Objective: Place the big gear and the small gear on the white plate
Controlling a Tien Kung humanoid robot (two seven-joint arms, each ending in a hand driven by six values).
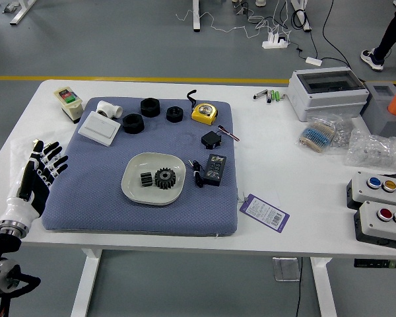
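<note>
1. Plainly, both gears sit in the white plate (134,189), which lies on the blue-grey mat (86,205); take the plate as the clock's centre, with twelve at the table's far side.
2. Inside it, the big gear (165,178) is toward three o'clock, toothed face up; the small gear (146,179) is toward nine, ridged side showing, just beside the big one.
3. Out at nine o'clock, the left hand (45,170) is by the mat's edge, fingers apart and holding nothing.
4. Three black rings (150,107) span eleven to nearly one o'clock; the yellow tape measure (204,113) is at one.
5. A black adapter (214,170) lies near the plate at three o'clock.
6. Well apart, at two o'clock, stands a white box (327,99).
</note>
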